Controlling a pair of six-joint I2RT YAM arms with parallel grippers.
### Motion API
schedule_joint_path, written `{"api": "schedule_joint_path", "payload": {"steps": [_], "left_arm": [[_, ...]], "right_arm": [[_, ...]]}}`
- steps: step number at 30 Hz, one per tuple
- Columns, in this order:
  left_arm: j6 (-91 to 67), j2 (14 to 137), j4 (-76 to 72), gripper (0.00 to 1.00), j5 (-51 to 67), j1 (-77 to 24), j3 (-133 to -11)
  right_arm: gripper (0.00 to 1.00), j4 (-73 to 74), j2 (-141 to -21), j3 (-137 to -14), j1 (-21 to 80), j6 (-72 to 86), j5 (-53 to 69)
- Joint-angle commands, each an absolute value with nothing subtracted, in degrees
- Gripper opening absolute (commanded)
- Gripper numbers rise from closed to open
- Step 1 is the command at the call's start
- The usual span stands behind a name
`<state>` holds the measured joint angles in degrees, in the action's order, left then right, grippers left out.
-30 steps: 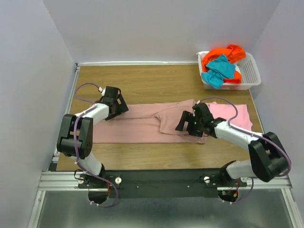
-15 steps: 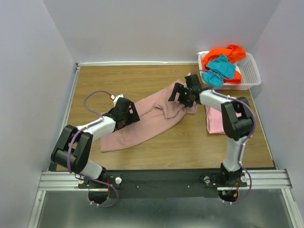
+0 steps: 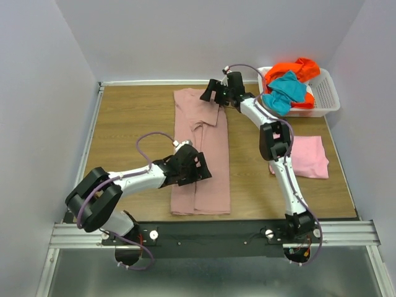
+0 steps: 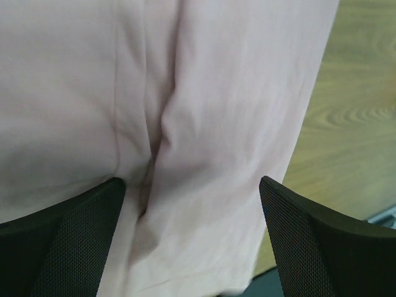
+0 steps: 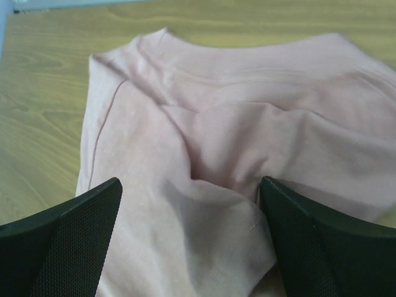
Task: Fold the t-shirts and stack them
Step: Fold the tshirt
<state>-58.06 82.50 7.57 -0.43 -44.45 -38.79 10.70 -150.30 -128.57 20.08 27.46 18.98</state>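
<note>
The large dusty rose-mauve t-shirt (image 3: 210,148) lies folded in a long strip running from the far side to the near edge of the table. My left gripper (image 3: 199,171) is open over its near half, and the cloth fills the left wrist view (image 4: 204,124) between the spread fingers. My right gripper (image 3: 214,96) is open at the shirt's far collar end (image 5: 204,124), with a ridge of cloth between its fingers. A folded light pink t-shirt (image 3: 304,156) lies at the right. Orange (image 3: 297,69) and teal (image 3: 286,90) shirts sit in the basket.
The white slotted basket (image 3: 326,94) stands at the far right corner. Bare wooden table (image 3: 130,117) lies left of the shirt and between the shirt and the pink one. Grey walls enclose the table on three sides.
The mauve shirt has swung from lying across the table to lying lengthwise. My right gripper moved to the far end with the collar; my left gripper moved right and nearer onto the lower half.
</note>
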Motion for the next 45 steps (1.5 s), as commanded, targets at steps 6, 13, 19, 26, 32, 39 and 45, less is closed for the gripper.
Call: {"api": "schedule_joint_path", "payload": {"steps": [6, 13, 19, 26, 32, 39, 45], "left_arm": [[-63.11, 87.8, 12.91, 0.98, 1.59, -54.4, -44.63], [-61.17, 86.23, 22.67, 0.98, -7.55, -55.72, -55.46], [-62.92, 78.85, 29.08, 0.98, -9.14, -57.03, -51.09], [-73.12, 64.7, 37.7, 0.98, -6.95, -60.55, -36.84], [-76.55, 56.61, 38.58, 0.88, -2.03, -61.96, -29.27], [-76.55, 56.77, 34.38, 0.48, -0.26, -62.58, -25.23], [-75.41, 60.29, 30.59, 0.45, 1.23, -62.58, -24.87]], "right_arm": [[1.0, 18.11, -164.36, -145.37, 20.04, 31.11, 21.45], [1.0, 18.19, -149.37, -138.02, 20.04, 25.5, 18.55], [1.0, 18.11, -130.38, -119.31, 20.04, 25.04, 12.06], [1.0, 14.24, -103.57, -81.95, 20.13, 31.19, 5.36], [1.0, 14.24, -87.82, -61.01, 20.04, 35.59, 4.22], [1.0, 14.33, -78.24, -47.22, 20.13, 37.09, 9.3], [1.0, 16.96, -69.72, -39.13, 21.26, 37.35, 15.55]]}}
